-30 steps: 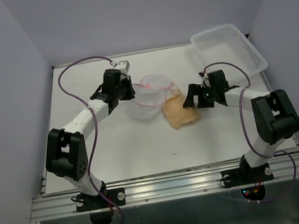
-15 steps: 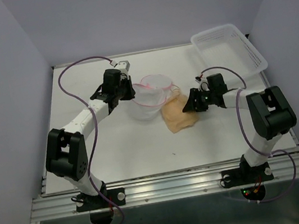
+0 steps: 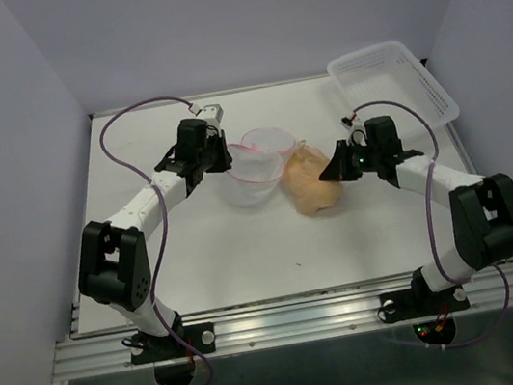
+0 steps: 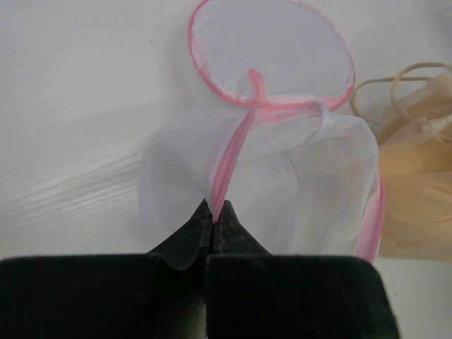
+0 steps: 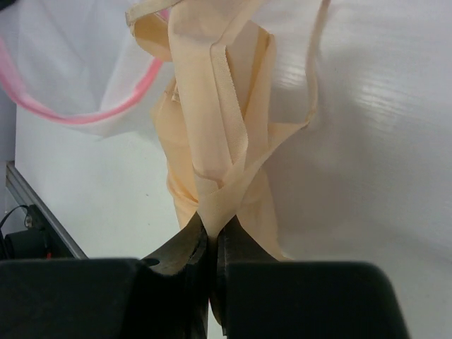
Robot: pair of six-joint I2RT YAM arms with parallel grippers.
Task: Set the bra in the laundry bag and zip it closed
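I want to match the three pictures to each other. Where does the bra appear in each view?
Top external: the bra right of centre, beside the laundry bag.
Left wrist: the bra at the right edge.
Right wrist: the bra in the middle, pinched by the right gripper.
Shared landmark: the bag's pink trim, seen in all three.

One laundry bag (image 3: pixel 253 169), one bra (image 3: pixel 311 184), one bin (image 3: pixel 385 79), two pincers (image 3: pixel 224 159) (image 3: pixel 324 177)

Clear plastic rectangular bin (image 3: pixel 392 83) at the far right corner of the white table (image 3: pixel 247 253)
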